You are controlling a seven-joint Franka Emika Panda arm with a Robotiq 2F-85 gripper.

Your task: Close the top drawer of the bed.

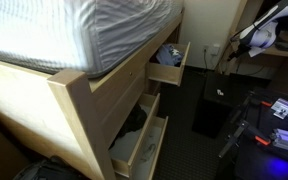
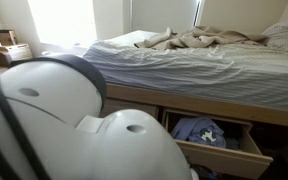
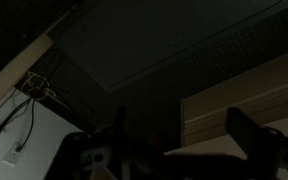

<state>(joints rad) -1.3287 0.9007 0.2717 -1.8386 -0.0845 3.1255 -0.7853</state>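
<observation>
Top drawer [image 1: 168, 72] stands pulled out from side of bed [image 1: 44, 90], bluish cloth [image 2: 199, 131] inside, front panel long axis horizontal. Fingers [image 3: 246, 132] spread, empty, not touching it. Wrist view dim: pale wood [image 3: 249, 95] ahead-right of fingers, probably drawer stack.

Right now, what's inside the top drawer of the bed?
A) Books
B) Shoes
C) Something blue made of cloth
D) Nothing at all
C: in an exterior view the top drawer stands pulled out from the bed, and bluish cloth lies bunched inside it.
</observation>
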